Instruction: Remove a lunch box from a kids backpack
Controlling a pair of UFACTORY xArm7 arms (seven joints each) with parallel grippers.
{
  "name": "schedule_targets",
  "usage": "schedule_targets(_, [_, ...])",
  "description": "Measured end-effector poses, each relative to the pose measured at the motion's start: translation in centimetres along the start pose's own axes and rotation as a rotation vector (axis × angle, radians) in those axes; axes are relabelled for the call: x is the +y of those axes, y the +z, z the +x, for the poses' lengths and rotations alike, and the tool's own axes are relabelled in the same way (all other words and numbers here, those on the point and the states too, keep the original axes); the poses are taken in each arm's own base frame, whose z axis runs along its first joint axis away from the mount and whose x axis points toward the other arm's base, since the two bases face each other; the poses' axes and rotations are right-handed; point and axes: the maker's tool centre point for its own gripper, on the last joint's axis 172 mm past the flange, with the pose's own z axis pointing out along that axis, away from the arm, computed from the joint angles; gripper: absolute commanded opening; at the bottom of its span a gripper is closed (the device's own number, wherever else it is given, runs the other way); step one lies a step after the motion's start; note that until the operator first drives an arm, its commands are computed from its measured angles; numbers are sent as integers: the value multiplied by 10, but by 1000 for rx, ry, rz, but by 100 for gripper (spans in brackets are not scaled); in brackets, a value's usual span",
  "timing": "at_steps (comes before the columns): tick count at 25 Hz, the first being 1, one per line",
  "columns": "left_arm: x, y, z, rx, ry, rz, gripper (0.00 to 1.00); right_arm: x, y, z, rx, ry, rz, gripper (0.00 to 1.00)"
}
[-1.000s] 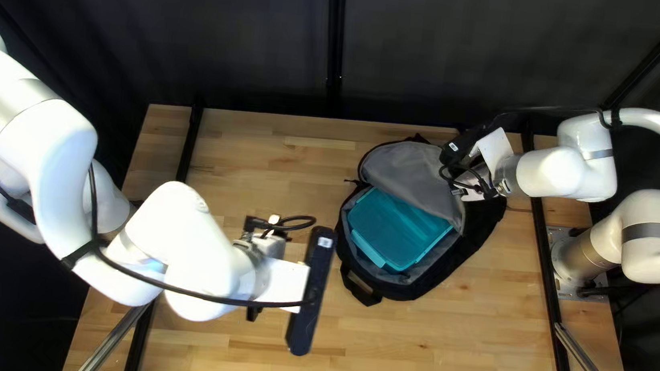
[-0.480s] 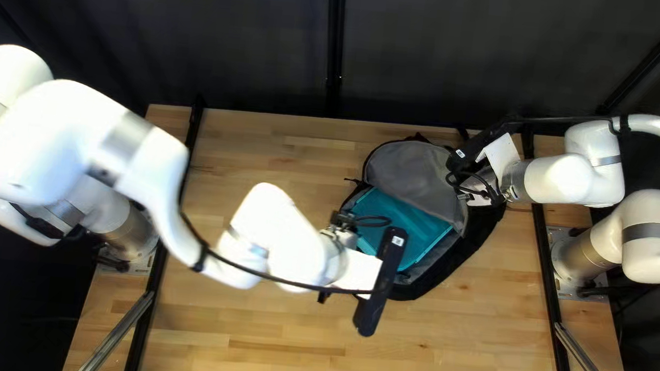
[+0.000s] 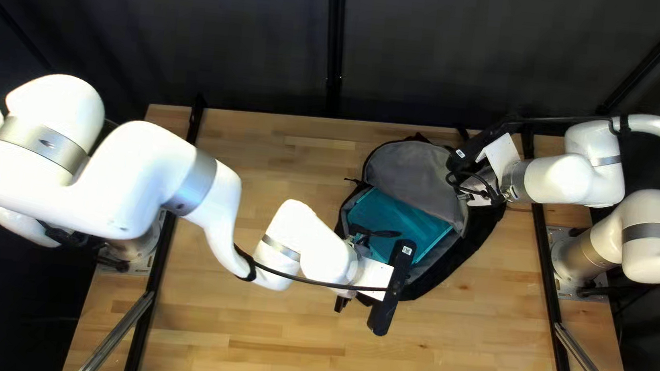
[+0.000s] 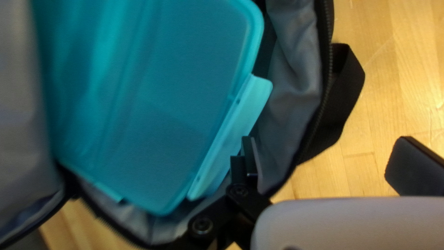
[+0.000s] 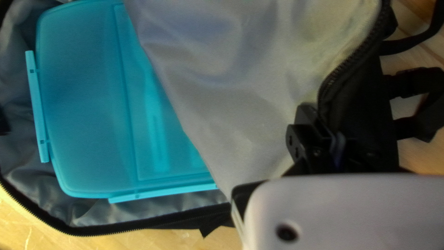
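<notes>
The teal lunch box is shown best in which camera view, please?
The right wrist view: it shows two clasps and most of the teal lunch box, though the gray flap covers one end. The left wrist view shows it larger but cropped; the top left view shows it small, partly behind my left gripper.

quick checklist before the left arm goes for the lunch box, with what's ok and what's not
1. Lunch box inside backpack: ok.
2. Flap fully off the lunch box: not ok, it covers one end.
3. Right gripper holding the flap's edge: ok.
4. Left gripper open: ok.
5. Lunch box between the left gripper's fingers: not ok, it lies to one side of both.
6. Left gripper free of contact with the light latch: cannot tell.
</notes>
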Motion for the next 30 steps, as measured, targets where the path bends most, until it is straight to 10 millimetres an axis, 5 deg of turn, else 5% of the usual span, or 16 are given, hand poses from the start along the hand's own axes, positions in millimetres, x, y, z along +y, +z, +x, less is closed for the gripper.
schedule_targets(11, [23,31,7,8,-21,-50,100,0,0,0,0,0,0,0])
schedule_targets(30, [52,44,-17,-12,-51,-144,100,0,0,0,0,0,0,0])
